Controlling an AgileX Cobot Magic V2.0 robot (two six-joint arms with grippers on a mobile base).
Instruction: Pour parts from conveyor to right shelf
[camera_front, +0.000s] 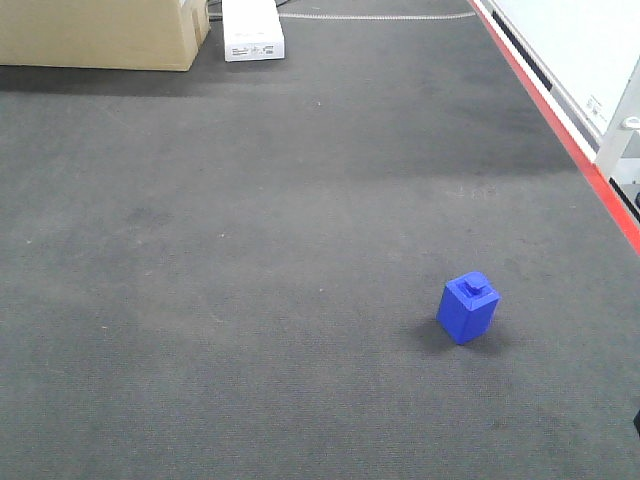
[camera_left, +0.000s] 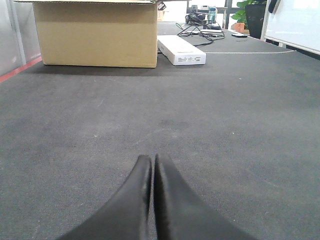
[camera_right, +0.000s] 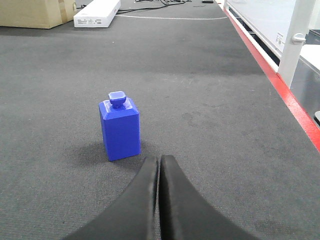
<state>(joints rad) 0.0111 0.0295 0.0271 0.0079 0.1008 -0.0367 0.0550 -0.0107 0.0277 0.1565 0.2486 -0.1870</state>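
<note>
A small bright blue part (camera_front: 468, 306) with a short square stud on top stands upright on the dark grey carpeted surface (camera_front: 250, 250), right of centre. In the right wrist view the same part (camera_right: 119, 126) stands just ahead and left of my right gripper (camera_right: 160, 159), which is shut and empty, apart from the block. My left gripper (camera_left: 152, 157) is shut too, with only bare carpet in front of it. Only a sliver of my right gripper shows in the front view. The right shelf and the conveyor are out of view.
A large cardboard box (camera_left: 95, 32) and a flat white box (camera_left: 181, 50) lie at the far end of the carpet (camera_left: 225, 125). A red strip (camera_front: 570, 140) with a white wall (camera_front: 580, 40) borders the right side. Cables and a plant (camera_left: 252, 15) sit far back.
</note>
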